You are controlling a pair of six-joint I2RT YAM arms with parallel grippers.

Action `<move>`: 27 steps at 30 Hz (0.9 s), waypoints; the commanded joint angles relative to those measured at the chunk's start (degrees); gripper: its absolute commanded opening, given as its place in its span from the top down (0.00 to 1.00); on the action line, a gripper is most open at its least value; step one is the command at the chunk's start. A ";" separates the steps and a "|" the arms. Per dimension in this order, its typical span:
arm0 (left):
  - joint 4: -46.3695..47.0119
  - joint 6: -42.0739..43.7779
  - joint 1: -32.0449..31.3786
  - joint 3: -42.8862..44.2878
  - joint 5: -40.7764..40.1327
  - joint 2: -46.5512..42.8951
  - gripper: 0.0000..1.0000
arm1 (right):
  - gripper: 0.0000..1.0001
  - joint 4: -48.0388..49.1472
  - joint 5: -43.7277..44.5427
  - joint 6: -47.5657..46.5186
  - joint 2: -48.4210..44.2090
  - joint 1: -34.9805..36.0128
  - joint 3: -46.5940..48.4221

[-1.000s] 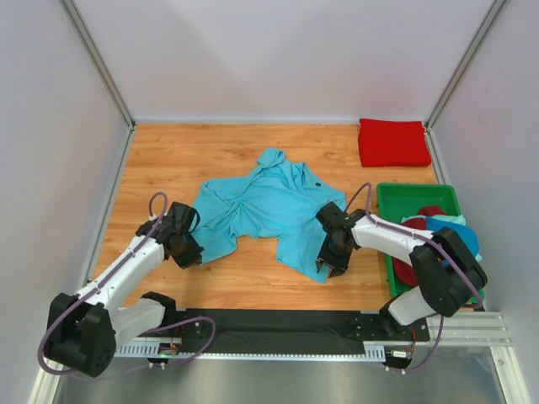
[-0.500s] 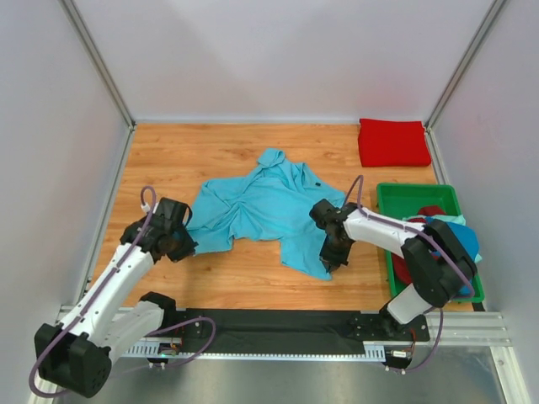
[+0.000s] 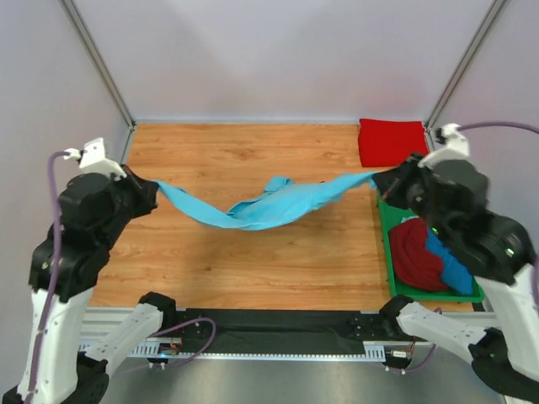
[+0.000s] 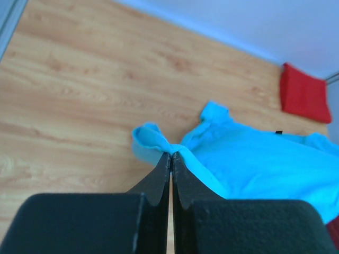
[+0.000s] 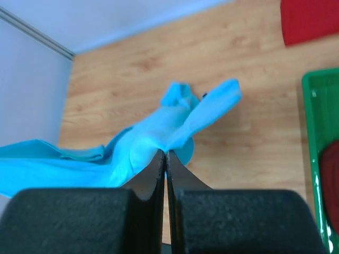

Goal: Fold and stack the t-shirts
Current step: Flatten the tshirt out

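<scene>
A: What has the left gripper (image 4: 170, 154) got?

B: Its fingers are pinched tight on one end of the turquoise t-shirt (image 3: 269, 206), above the table's (image 3: 210, 269) left edge.

A: And the shirt itself?

B: Strung between both arms, sagging over mid-table.

A: The right gripper (image 5: 164, 152)?

B: Clamped on the other end, near the right edge. A folded red t-shirt (image 3: 392, 141) lies in the far right corner. A dark red t-shirt (image 3: 417, 251) and a blue t-shirt (image 3: 452, 271) sit in the green tray (image 3: 385, 240).
</scene>
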 commanded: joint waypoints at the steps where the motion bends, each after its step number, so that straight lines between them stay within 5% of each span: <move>1: 1.89 7.91 0.24 6.69 4.54 -3.84 1.00 | 1.00 0.97 -0.06 -9.47 -8.04 -0.30 3.65; 11: -5.21 13.02 0.24 34.55 3.33 -5.70 1.00 | 1.00 11.69 -7.55 -12.82 -15.73 -0.30 14.72; 22: -6.19 10.73 0.24 40.54 -5.47 7.57 1.00 | 1.00 15.05 1.24 -22.84 6.48 -0.30 33.96; 27: -5.84 11.35 0.24 43.97 -6.26 8.37 1.00 | 1.00 12.58 -0.69 -23.01 6.43 -0.30 38.81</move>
